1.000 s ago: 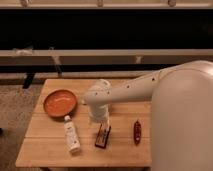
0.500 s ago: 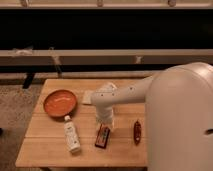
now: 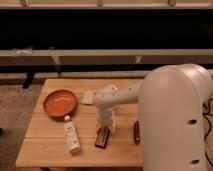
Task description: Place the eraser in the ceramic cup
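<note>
presently on view:
- table (image 3: 50, 150): light wood slats, bearing every item below.
- arm (image 3: 125, 95): white, reaching in from the right over the middle of the table, wrist bent downward.
- gripper (image 3: 108, 126): pointing down at the table, just behind the eraser's far end; jaws wide apart, holding nothing.
- eraser (image 3: 102, 137): dark block with an orange-red stripe, lying flat on the table near the front edge, between bottle and stick; whether the gripper touches it cannot be told.
- plate (image 3: 60, 103): orange, round, left of the arm.
- pad (image 3: 88, 96): flat, beige, just right of the plate.
- bottle (image 3: 72, 136): white, labelled, lying on its side in front of the plate.
- stick (image 3: 136, 132): slim, reddish-brown, pointed, right of the eraser, apart from it.
</note>
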You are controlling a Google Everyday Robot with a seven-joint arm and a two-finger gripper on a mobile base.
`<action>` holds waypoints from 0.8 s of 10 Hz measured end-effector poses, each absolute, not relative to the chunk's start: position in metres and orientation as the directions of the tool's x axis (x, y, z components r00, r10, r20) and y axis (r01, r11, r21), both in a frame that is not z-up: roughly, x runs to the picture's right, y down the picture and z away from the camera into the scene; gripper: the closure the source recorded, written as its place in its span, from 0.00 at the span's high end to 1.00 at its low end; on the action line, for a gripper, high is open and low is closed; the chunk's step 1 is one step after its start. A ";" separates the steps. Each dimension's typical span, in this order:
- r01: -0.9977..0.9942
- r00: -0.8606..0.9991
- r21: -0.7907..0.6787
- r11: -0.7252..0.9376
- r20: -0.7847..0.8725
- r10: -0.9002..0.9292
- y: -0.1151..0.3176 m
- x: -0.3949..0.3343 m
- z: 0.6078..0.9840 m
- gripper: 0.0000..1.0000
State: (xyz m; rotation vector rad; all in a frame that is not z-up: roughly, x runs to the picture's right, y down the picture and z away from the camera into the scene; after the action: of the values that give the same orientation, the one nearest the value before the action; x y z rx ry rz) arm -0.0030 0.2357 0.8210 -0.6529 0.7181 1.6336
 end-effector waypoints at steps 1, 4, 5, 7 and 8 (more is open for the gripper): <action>-0.985 -0.170 0.109 -0.135 -0.754 0.634 0.238 -0.003 0.824 0.65; -0.983 -0.182 0.120 -0.139 -0.760 0.624 0.239 0.000 0.824 0.40; -0.983 -0.182 0.120 -0.141 -0.760 0.624 0.238 -0.001 0.824 0.30; -0.983 -0.181 0.120 -0.140 -0.759 0.625 0.238 -0.001 0.823 0.09; -0.983 -0.182 0.120 -0.139 -0.759 0.625 0.237 -0.001 0.823 0.02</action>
State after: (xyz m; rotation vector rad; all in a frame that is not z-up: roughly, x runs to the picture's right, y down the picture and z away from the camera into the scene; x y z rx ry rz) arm -0.0010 0.2375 0.8231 -0.6606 0.7431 1.6405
